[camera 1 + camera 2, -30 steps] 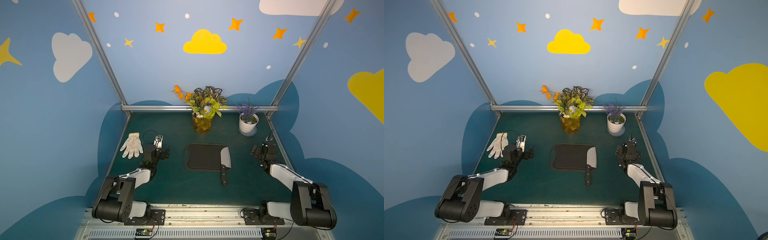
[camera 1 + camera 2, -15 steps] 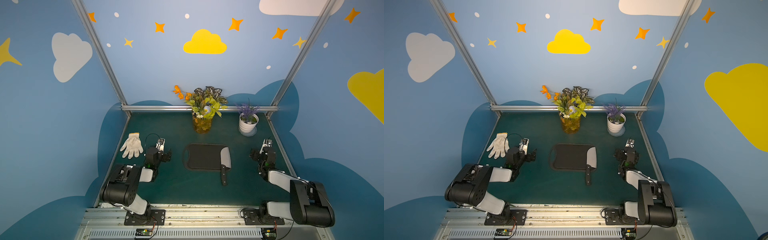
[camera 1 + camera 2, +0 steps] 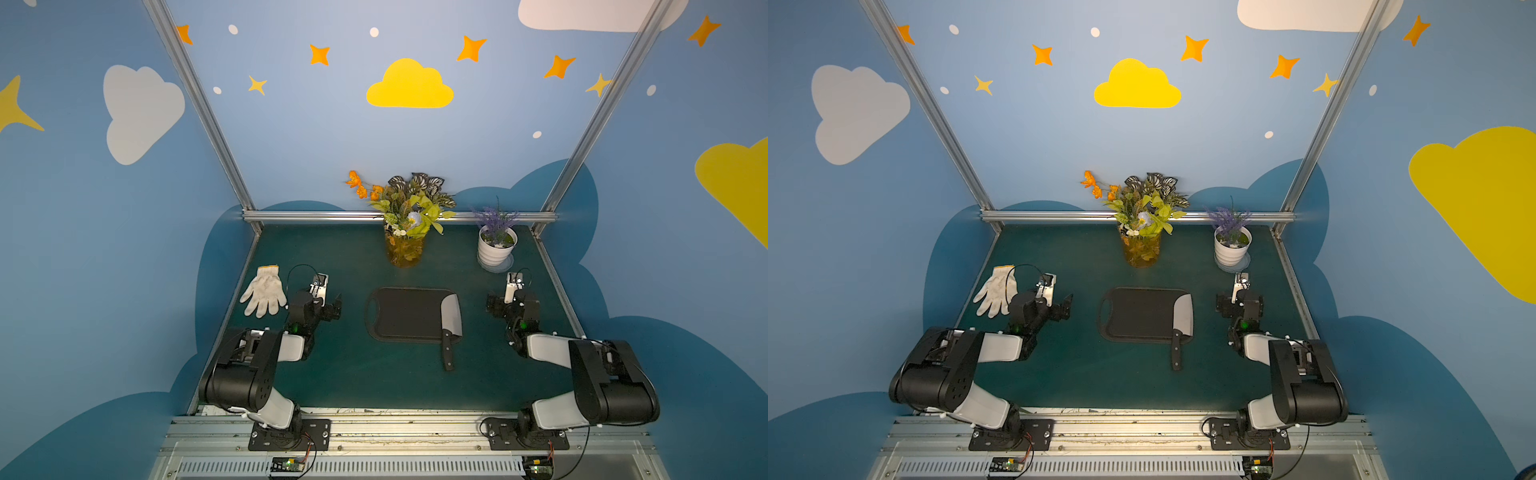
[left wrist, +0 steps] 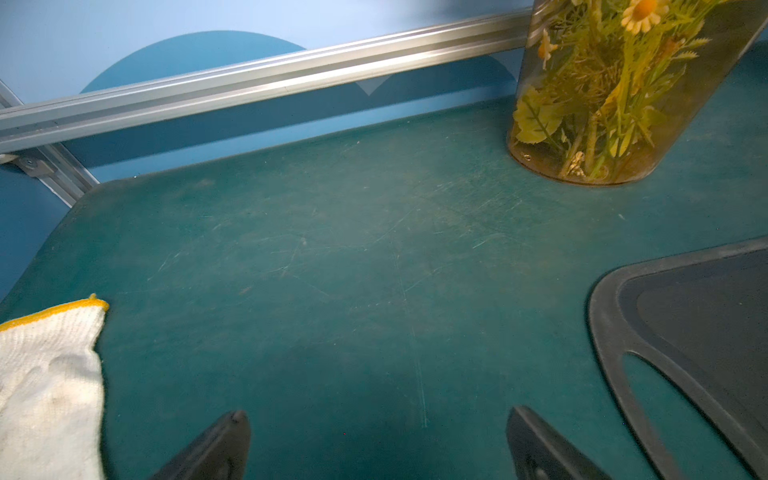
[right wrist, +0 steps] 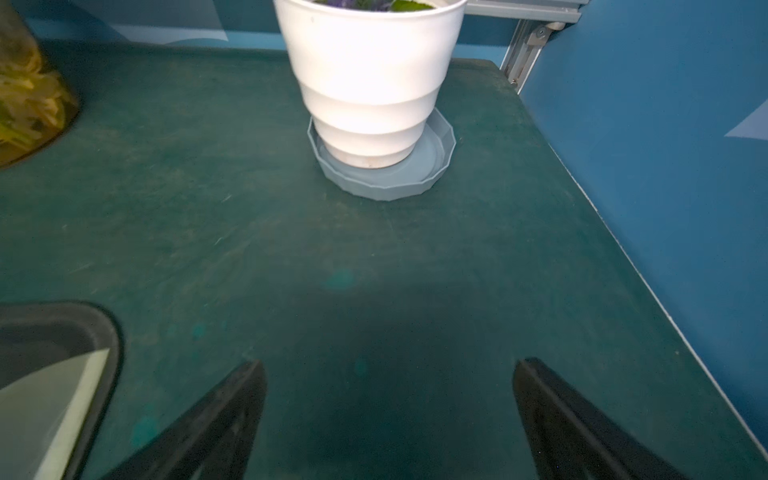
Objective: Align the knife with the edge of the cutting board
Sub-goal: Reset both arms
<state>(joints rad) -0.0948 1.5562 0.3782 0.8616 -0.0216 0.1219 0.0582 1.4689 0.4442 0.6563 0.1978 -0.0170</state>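
Observation:
The black cutting board (image 3: 399,313) (image 3: 1138,313) lies flat mid-table, its handle slot at the left end. The knife (image 3: 451,318) (image 3: 1183,314) rests with its silver blade along the board's right short edge. Its black handle (image 3: 447,353) sticks out over the near edge onto the mat. My left gripper (image 3: 324,305) (image 4: 378,415) stands open left of the board, holding nothing. My right gripper (image 3: 513,301) (image 5: 390,365) stands open right of the board, also holding nothing. The right wrist view catches the board's corner (image 5: 104,332) and a bit of blade (image 5: 50,407).
A white glove (image 3: 264,289) (image 4: 45,382) lies left of the left gripper. A glass vase of flowers (image 3: 405,249) (image 4: 602,104) stands behind the board. A white pot on a grey saucer (image 3: 496,247) (image 5: 370,83) stands just beyond the right gripper. Metal rails border the green mat.
The right arm has moved, its gripper shifting slightly toward the board. Both grippers stay open. Knife and board have not moved.

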